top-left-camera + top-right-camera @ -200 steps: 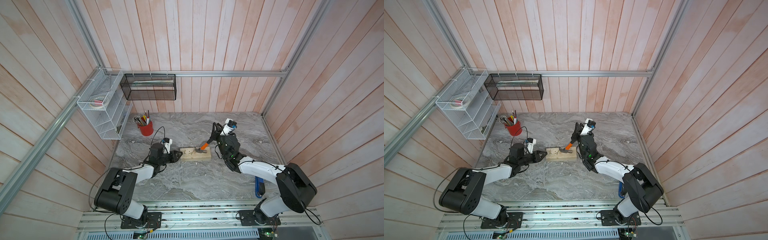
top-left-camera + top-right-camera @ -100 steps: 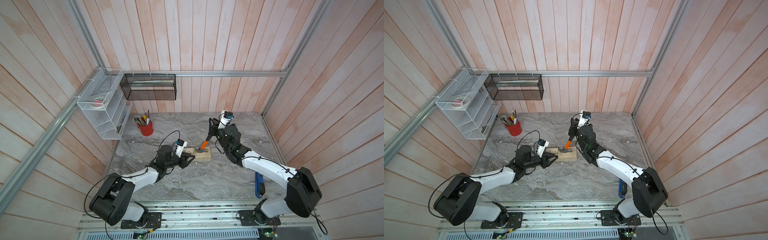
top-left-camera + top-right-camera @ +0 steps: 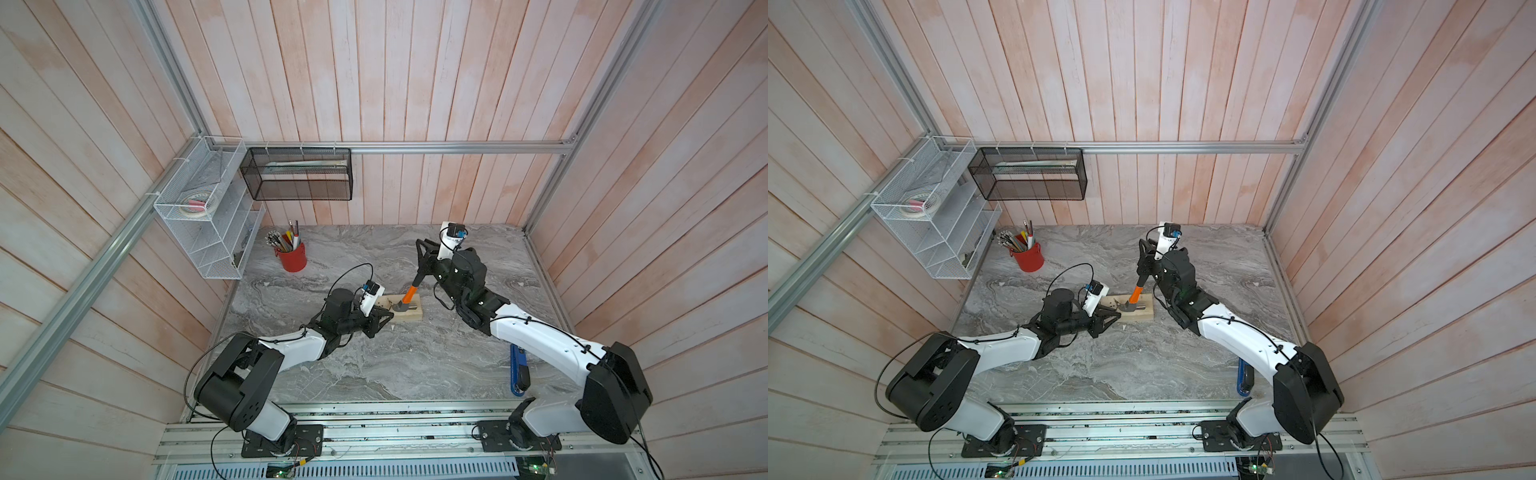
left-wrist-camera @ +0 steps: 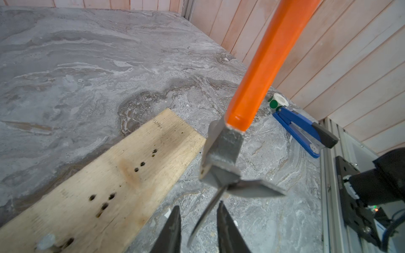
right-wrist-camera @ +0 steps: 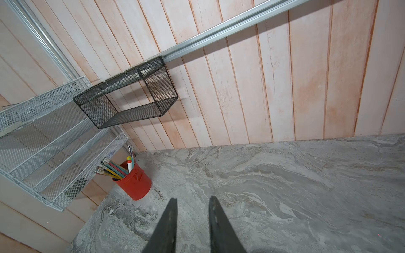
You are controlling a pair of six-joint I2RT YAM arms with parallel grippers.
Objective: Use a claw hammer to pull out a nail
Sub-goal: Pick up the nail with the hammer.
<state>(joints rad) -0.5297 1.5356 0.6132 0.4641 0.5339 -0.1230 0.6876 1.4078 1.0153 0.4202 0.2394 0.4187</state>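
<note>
A wooden block lies midway across the table, the claw hammer head-down over it. A cup of pencils stands far left; a stapler lies near right, well apart

A robot test cell dressed as a small workroom: pale wood-plank walls boxed in by bare aluminium framing, a grey marble-look counter, two robot arms bolted to a metal rail, a white wire rack, a black mesh basket, and a red pot of pencils.
</note>
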